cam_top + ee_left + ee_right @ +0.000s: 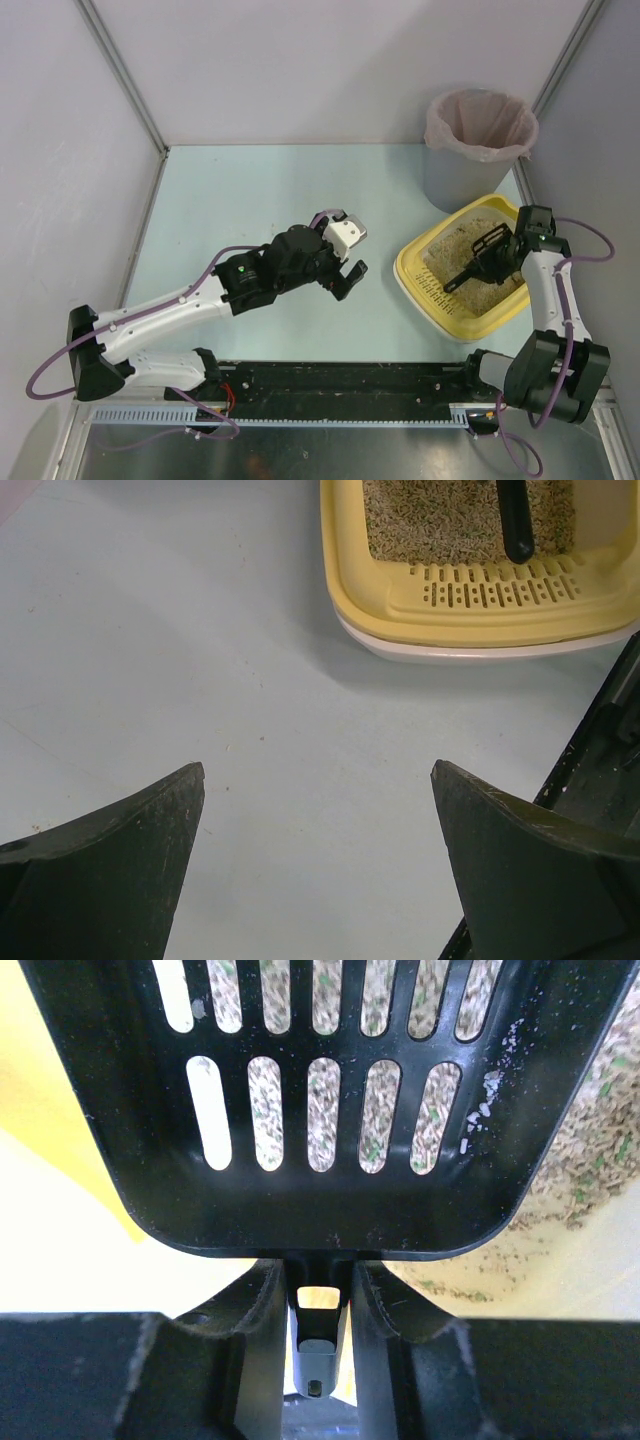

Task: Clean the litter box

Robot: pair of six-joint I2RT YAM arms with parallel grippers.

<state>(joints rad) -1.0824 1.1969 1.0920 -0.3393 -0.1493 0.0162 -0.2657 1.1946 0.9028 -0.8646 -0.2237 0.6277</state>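
Right gripper (318, 1290) is clenched on the handle of a black slotted scoop (320, 1205), whose handle end points toward the near left side of the litter box (412, 270). Through the slots only loose litter (455, 245) shows, and the bowl looks empty apart from a few pale specks, so I judge this to be the sifting step with nothing lifted yet. The next move calls for a shallow push under the grains, then a level lift high enough to pass the wide yellow rim. Left gripper (355, 252) hangs spread and empty over bare table (250, 190), just beside the box, with free room to its left. The box lies at the table's right side. Beyond it the grey bin (450, 185) with its pink liner stands against the box's far corner, a short carry, though the right wall crowds that arm
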